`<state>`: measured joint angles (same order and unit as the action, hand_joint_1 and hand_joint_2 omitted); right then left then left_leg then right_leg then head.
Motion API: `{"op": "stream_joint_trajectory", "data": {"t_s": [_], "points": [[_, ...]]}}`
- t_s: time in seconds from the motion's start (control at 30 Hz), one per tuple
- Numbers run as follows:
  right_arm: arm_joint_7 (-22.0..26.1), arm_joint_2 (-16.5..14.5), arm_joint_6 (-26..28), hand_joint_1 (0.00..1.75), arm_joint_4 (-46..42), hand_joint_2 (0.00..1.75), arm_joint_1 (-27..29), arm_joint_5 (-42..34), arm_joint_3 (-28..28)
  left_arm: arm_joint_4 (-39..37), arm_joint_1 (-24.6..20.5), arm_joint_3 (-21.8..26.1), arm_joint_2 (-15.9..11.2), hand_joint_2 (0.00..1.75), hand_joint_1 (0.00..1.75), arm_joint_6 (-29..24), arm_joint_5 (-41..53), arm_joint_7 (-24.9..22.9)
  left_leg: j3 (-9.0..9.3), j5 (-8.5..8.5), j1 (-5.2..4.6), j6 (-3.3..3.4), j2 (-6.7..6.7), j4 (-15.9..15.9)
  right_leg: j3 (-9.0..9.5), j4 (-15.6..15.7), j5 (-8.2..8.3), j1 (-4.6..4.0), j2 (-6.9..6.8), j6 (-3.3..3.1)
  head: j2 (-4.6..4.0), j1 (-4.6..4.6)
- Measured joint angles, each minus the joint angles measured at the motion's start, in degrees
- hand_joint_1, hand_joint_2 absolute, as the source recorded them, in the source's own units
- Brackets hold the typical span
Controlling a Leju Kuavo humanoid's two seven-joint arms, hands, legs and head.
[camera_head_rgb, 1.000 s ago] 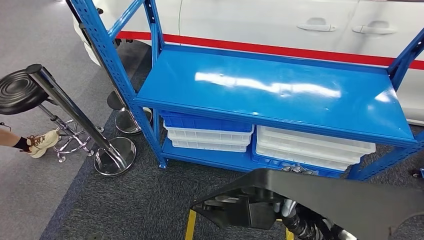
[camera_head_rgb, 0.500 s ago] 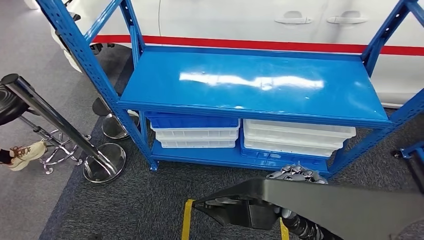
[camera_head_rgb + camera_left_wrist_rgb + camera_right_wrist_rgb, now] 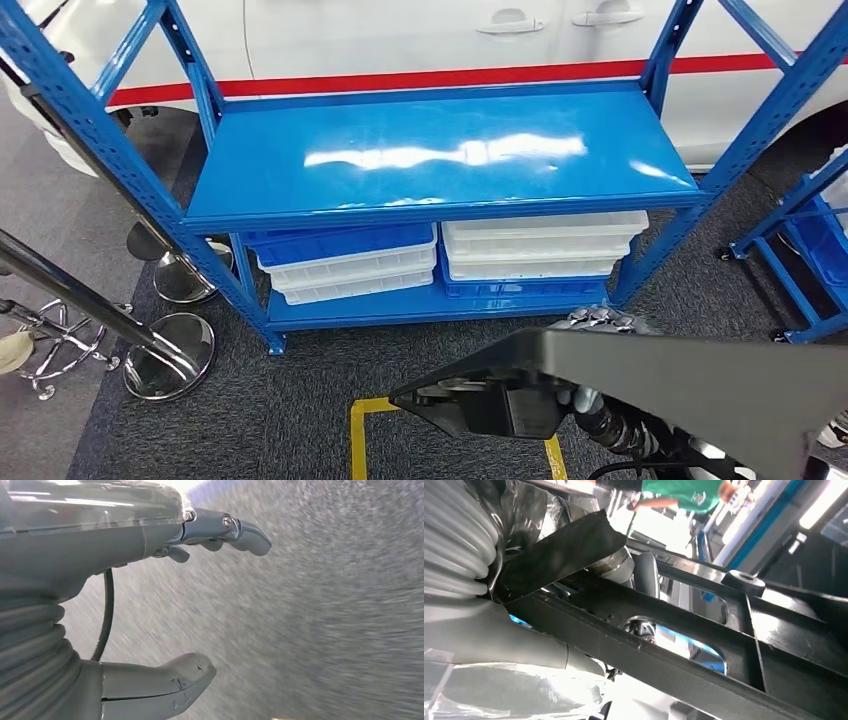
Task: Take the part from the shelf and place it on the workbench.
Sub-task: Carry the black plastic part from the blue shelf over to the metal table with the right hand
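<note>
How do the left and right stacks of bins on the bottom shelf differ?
The left stack has a blue bin on top with white bins under it; the right stack has white bins on top and a blue bin at the bottom. The right stack looks wider than the left. Both sit side by side on the blue rack's bottom shelf, beneath its bare upper shelf.

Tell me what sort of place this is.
Probably a car factory or workshop training area: a blue steel shelf rack with stacked plastic bins stands beside a white car body, and the right hand holds a large black part.
</note>
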<state>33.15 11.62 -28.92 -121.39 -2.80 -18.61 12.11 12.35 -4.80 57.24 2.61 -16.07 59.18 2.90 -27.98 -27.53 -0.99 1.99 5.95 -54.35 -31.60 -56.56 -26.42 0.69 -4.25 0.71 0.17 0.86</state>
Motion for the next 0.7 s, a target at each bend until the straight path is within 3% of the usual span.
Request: {"op": "stream_joint_trajectory", "data": {"t_s": [0.07, 0.1, 0.13, 0.2, 0.23, 0.27, 0.3, 0.33, 0.37, 0.43, 0.5, 0.57, 0.63, 0.7], "points": [[0.12, 0.25, -0.1, 1.75, 0.04, 1.75, 0.3, -0.36, -0.51, 0.0, 0.22, -1.66, 0.01, 1.75, 0.0, -2.19, 3.0, -3.53, -0.08, -0.56, 0.09, -0.45, 0.55, -0.51, -0.37, -0.07, 0.22, 0.12, 1.36, -0.74, 0.0, 0.0], [0.16, 0.34, -0.24, 1.75, 0.04, 1.75, 0.49, -0.45, -0.79, 0.0, 0.38, -2.4, 0.03, 1.75, 0.0, -3.41, 3.9, -4.94, -0.45, -1.54, 0.27, -0.78, -0.29, -1.58, -0.54, -0.05, 0.38, 0.22, 1.96, -1.07, 0.0, -0.01], [0.18, 0.41, -0.42, 1.75, 0.05, 1.75, 0.61, -0.56, -1.02, 0.0, 0.59, -2.97, 0.04, 1.75, 0.0, -4.8, 4.36, -5.93, -1.31, -3.19, 0.5, -1.17, -1.66, -3.79, -0.73, -0.01, 0.57, 0.34, 2.56, -1.4, 0.0, -0.01], [0.07, 0.45, -0.85, 1.75, 0.15, 1.75, 0.67, -0.95, -1.16, 0.0, 1.06, -3.44, 0.06, 1.75, 0.0, -7.49, 3.87, -6.2, -4.42, -7.56, 0.91, -1.79, -4.54, -11.26, -1.19, -0.07, 0.87, 0.39, 3.85, -1.82, 0.0, -0.01], [-0.08, 0.45, -0.99, 1.75, 0.28, 1.75, 0.58, -1.25, -1.13, 0.0, 1.21, -3.44, 0.06, 1.75, 0.0, -8.66, 3.17, -5.63, -6.01, -9.12, 1.02, -1.95, -5.12, -14.96, -1.41, -0.12, 0.98, 0.38, 4.56, -1.92, 0.0, -0.01], [-0.27, 0.42, -1.08, 1.75, 0.5, 1.75, 0.38, -1.62, -1.01, 0.0, 1.23, -3.34, 0.03, 1.75, 0.0, -9.55, 2.34, -4.72, -6.97, -9.59, 1.05, -1.97, -5.35, -17.14, -1.56, -0.2, 1.07, 0.37, 5.28, -1.95, 0.0, -0.01], [-0.48, 0.35, -1.12, 1.75, 0.8, 1.75, 0.01, -2.04, -0.8, 0.0, 1.13, -3.2, -0.06, 1.75, 0.0, -10.13, 1.45, -3.54, -6.97, -8.83, 1.06, -1.85, -5.47, -17.18, -1.64, -0.27, 1.12, 0.35, 6.01, -1.94, 0.0, -0.01], [-0.7, 0.2, -1.16, 1.75, 1.14, 1.75, -0.55, -2.49, -0.53, 0.01, 0.9, -3.01, -0.26, 1.75, 0.0, -10.38, 0.64, -2.13, -5.82, -6.9, 1.05, -1.58, -5.7, -14.7, -1.62, -0.33, 1.17, 0.29, 6.74, -1.92, 0.0, -0.01], [-0.87, -0.02, -1.2, 1.75, 1.47, 1.75, -1.17, -2.92, -0.22, 0.01, 0.6, -2.8, -0.51, 1.75, 0.0, -10.41, -0.09, -0.68, -4.02, -4.45, 1.0, -1.16, -6.38, -10.77, -1.55, -0.35, 1.21, 0.23, 7.44, -1.87, 0.0, -0.01], [-1.05, -0.56, -1.23, 1.75, 2.07, 1.75, -2.25, -3.56, 0.34, 0.05, -0.08, -2.43, -1.29, 1.75, 0.0, -10.11, -1.21, 1.6, -0.71, -1.01, 0.96, -0.1, -9.05, -3.39, -1.52, -0.27, 1.46, 0.22, 8.71, -1.6, 0.0, -0.03], [-1.1, -1.12, -1.17, 1.75, 2.8, 1.75, -3.02, -3.89, 0.83, 0.11, -0.61, -1.93, -2.11, 1.75, 0.0, -9.39, -1.97, 2.66, 0.17, -0.32, 0.79, 0.47, -10.46, -1.03, -1.92, -0.12, 1.94, 0.54, 9.85, -0.93, 0.0, -0.03], [-1.07, -1.62, -1.07, 1.75, 3.52, 1.75, -3.48, -3.98, 1.16, 0.15, -1.17, -1.2, -2.73, 1.75, 0.0, -7.56, -3.55, 3.73, 0.45, 0.23, 0.82, 0.71, -9.26, 0.07, -2.35, 0.12, 2.4, 0.71, 10.72, -0.09, 0.0, -0.01], [-0.8, -1.92, -0.85, 1.75, 3.92, 1.75, -3.73, -3.63, 1.33, 0.17, -1.75, -0.03, -3.13, 1.75, 0.0, -4.62, -6.14, 5.49, 1.0, 0.98, 1.13, 0.95, -7.68, 1.89, -3.53, -1.76, 0.95, 0.35, 8.82, 0.4, 0.0, -0.06], [-0.27, -2.31, -0.43, 1.75, 4.2, 1.75, -3.8, -2.47, 1.55, 0.17, -1.73, 1.77, -3.42, 1.75, 0.0, -1.71, -9.08, 7.54, 1.01, 1.18, 1.08, 1.05, -6.06, 2.39, -6.56, -8.28, -2.93, 0.16, 5.83, 0.6, 0.0, -0.12]]}}
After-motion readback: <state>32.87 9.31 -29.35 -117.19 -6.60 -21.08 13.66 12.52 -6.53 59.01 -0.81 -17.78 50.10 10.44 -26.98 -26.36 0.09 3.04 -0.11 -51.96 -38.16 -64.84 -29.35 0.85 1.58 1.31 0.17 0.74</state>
